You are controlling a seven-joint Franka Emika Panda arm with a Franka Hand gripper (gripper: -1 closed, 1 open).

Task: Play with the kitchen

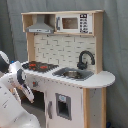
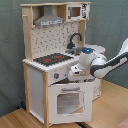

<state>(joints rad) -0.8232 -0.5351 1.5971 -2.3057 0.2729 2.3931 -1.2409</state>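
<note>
Only in the second exterior view, the kitchen's point(image 2: 60, 65) windowed oven door point(image 2: 70, 102).

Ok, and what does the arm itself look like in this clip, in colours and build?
The arm has smooth, rounded white segments with dark grey to black bands at the joints. In the second exterior view a small blue light or marking sits on top of the wrist joint. In the first exterior view, white curved shells with a black ring show. No loose cables are visible.

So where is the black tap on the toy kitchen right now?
In both exterior views the black tap stands at the back of the sink, beside the hob, below the microwave.
</note>
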